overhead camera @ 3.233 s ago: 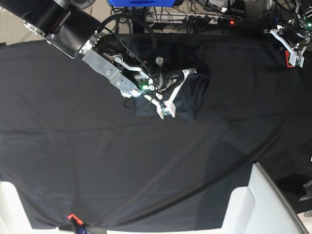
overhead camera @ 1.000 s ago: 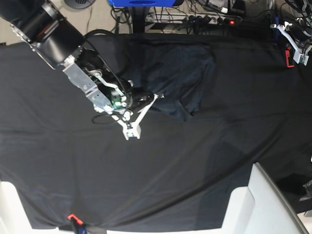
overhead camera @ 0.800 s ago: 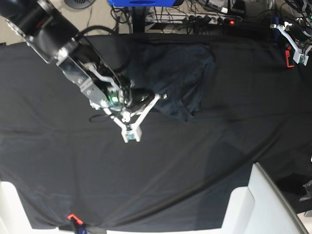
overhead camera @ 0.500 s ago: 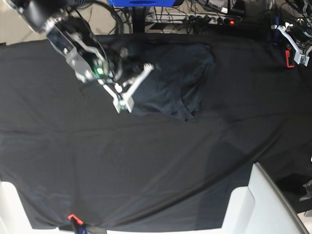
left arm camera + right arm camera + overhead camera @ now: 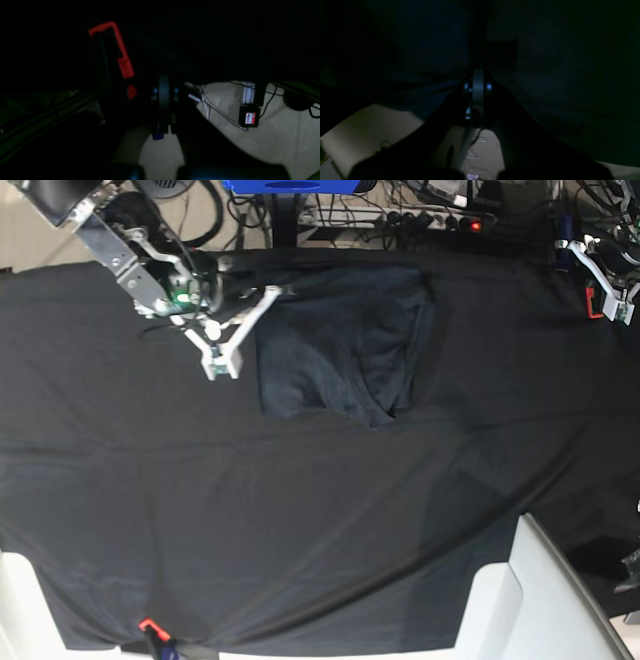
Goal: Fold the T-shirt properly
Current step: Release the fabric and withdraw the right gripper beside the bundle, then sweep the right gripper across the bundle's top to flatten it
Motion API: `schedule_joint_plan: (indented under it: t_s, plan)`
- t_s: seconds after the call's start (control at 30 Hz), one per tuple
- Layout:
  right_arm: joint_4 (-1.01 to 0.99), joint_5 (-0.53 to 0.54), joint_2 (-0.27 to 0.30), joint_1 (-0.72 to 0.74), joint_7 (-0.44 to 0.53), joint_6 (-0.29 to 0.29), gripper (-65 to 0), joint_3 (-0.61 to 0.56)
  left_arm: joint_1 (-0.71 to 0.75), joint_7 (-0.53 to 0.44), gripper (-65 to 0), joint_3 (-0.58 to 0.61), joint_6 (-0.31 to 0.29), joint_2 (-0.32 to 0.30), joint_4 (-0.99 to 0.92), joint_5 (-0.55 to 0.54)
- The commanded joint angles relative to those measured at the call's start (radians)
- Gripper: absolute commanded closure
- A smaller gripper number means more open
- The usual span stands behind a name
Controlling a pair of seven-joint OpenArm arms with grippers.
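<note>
Black cloth (image 5: 300, 530) fills the near half, bare, a flat bed for folding. Further back, toward twelve o'clock, the T-shirt (image 5: 340, 350) lies as a compact dark-grey rectangle, looking largely folded. Just at its nine o'clock is the right gripper (image 5: 222, 355), jaws shut on the T-shirt's edge, down at the fabric. Far away at two o'clock, the left gripper (image 5: 608, 285) sits parked at the table edge, also closed but empty.

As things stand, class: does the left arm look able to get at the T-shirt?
Probably not without a long stretch. The left pincer is parked shut at the table's far corner, well apart from the T-shirt. Nothing lies between them but black cloth; distance is the only obstacle.
</note>
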Motion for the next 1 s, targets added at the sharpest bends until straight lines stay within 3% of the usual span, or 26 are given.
schedule_joint_plan:
  t_s: [0.0,0.2,0.33,0.6,0.8,0.97]
  plan:
    - [0.022,0.004,0.0,0.01,0.009,0.002,0.0,0.004,0.003,-0.011,0.0,-0.007,0.002,-0.022,0.014,-0.005]
    - [0.125,0.004,-0.006,-0.016,0.004,-0.005,0.0,0.001,0.003,-0.011,0.0,-0.007,0.002,-0.021,0.014,-0.005]
    - [0.199,0.004,-0.006,-0.036,0.001,-0.094,0.0,-0.013,0.003,-0.011,0.0,-0.007,0.002,-0.022,0.014,-0.005]
    - [0.138,0.004,-0.07,-0.033,-0.017,-0.094,0.0,-0.085,0.003,-0.011,0.0,-0.007,0.002,-0.019,0.015,-0.005]
    - [0.102,0.003,-0.066,-0.034,-0.017,-0.094,0.0,-0.08,0.003,-0.011,0.0,-0.007,0.002,-0.019,0.014,-0.005]
    - [0.084,0.003,-0.03,-0.046,-0.016,-0.094,0.0,-0.076,0.003,-0.011,0.0,-0.007,0.002,-0.021,0.014,-0.005]
